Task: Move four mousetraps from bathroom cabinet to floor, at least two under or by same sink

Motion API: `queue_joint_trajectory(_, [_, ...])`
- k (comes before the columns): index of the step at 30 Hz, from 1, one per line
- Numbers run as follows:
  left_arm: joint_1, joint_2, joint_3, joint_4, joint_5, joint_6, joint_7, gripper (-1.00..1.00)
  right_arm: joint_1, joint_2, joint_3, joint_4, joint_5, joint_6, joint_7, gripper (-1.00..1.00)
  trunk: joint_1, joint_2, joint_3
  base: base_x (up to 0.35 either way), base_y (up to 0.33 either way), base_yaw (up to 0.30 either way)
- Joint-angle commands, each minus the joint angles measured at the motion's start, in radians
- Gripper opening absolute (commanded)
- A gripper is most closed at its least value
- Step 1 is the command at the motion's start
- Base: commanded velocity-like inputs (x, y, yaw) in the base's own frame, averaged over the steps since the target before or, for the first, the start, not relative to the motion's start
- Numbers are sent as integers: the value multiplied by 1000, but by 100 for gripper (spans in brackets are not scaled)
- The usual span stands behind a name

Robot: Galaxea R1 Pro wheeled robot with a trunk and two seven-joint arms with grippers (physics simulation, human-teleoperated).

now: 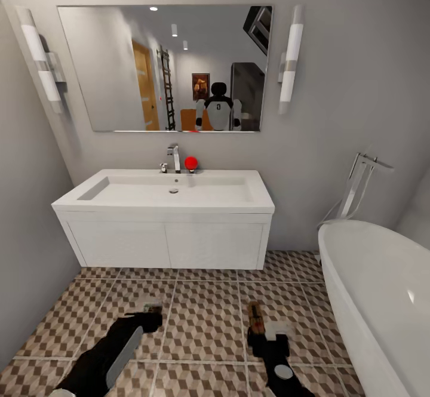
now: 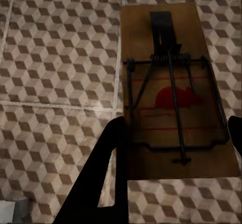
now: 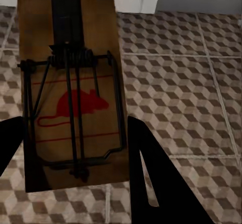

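Nearest, low in the head view: both arms forward over the bathroom floor [image 1: 203, 319], each carrying a trap.

Left gripper [image 2: 174, 133]: the two dark fingers sit against the long edges of a mousetrap [image 2: 176, 90], closed onto the board, which is held clear above the tiles. In the head view this trap shows edge-on at the fingertips [image 1: 152, 307].

Right gripper [image 3: 73, 133]: same hold, fingers pinching the side edges of the second mousetrap [image 3: 70, 88], which juts out beyond the fingertips [image 1: 255, 318].

Handling, as judged: thin stiff wooden board, light, won't flex. The wire bar and spring on top look snaggable; the bare side edges are the sensible place to hold. A flat board should lie stable once released low.

Markings: a red mouse silhouette with red outline lines printed on each board. No legible lettering.

Beyond: the bathroom sink [image 1: 173, 191], white, wall-hung, open floor beneath it. Bathtub [image 1: 382, 289] to the right.
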Motion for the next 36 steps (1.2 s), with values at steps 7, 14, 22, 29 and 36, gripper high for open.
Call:
queue_joint_trajectory(7, [-203, 2, -4, 224, 5, 59, 24, -100, -84, -2, -81, -126, -8, 237, -9, -100, 0, -1, -1, 0, 0, 0])
queue_joint_trajectory(14, [-259, 10, -6, 452, 2, -211, 15, -100, -96, -3, -181, -200, -7, 303, -3, -100, 0, -1, -1, 0, 0, 0])
queue_joint_trajectory(22, [-263, -21, -12, 623, 0, -454, -103, -100, -96, -3, -181, -204, 12, 306, 14, -100, 0, -1, -1, 0, 0, 0])
queue_joint_trajectory(29, [-263, -18, -16, 637, -1, -503, -138, -100, -96, -2, -179, -202, 62, 304, 30, -100, 0, -1, -1, 0, 0, 0])
queue_joint_trajectory(36, [-263, -15, -18, 639, -1, -550, -141, -100, -96, 2, -177, -198, 67, 298, 32, -100, 0, -1, -1, 0, 0, 0])
